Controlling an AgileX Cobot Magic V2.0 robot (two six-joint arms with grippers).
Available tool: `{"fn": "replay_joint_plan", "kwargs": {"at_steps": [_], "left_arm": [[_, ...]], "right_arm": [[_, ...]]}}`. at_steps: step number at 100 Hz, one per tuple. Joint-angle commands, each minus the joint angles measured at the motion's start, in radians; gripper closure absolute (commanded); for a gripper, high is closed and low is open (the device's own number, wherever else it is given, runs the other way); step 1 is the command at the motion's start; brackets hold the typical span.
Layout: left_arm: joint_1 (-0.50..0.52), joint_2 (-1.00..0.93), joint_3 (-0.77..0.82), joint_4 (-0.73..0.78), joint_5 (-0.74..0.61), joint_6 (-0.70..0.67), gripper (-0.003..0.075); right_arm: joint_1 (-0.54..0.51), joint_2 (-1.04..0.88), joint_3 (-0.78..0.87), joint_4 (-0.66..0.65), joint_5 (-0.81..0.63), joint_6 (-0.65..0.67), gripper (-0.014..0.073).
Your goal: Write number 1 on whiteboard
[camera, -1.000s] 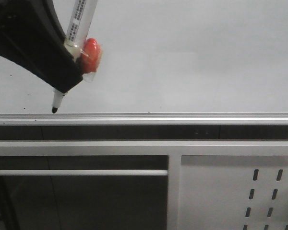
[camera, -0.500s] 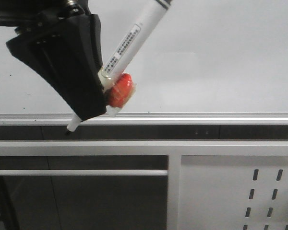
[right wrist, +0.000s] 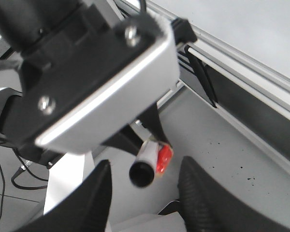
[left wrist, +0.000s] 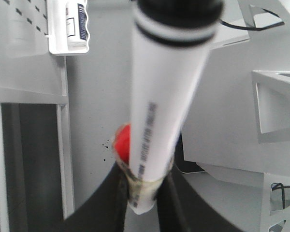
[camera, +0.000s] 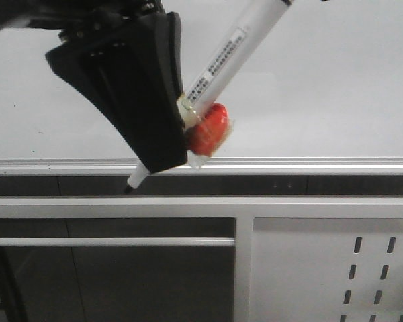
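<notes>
Whiteboard (camera: 309, 87) behind left gripper (camera: 162, 157)

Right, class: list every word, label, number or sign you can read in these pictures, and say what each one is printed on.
None can be read.
Marker: a strip of dark print runs along its white barrel, too small and blurred to read in both the front and left wrist views.
White holder seen in the left wrist view: a dark label on the item in it, blurred, unreadable.
Whiteboard: no number shows on it.

Hidden and cut-off items

Marker (camera: 223, 59): cap end cut by front view's top edge, lower barrel hidden behind left gripper (camera: 162, 157); barcode label print too blurred to read. Whiteboard (camera: 322, 80): edges run out of frame.
</notes>
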Motion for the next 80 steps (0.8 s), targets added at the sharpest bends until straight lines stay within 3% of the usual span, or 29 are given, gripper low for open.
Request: {"fn": "replay_joint_plan", "kwargs": {"at_steps": [1,41,80], "left_arm": [[-0.013,-0.031,-0.033,-0.025,0.033,-0.011,0.0738],[-0.015,-0.027,-0.137,-0.072,0.031,-0.035,0.0738],[-0.089,0.024,-0.176,-0.046,0.037,-0.038,0.0738]], "right_arm": [[0.001,-0.007,-0.037,0.057,-0.027,-0.010,0.0301],[0.001,-0.007,-0.037,0.058,-0.027,-0.010,0.0301],[0.001,-0.007,-0.037,0.078,-0.009,-0.010,0.0301]]}}
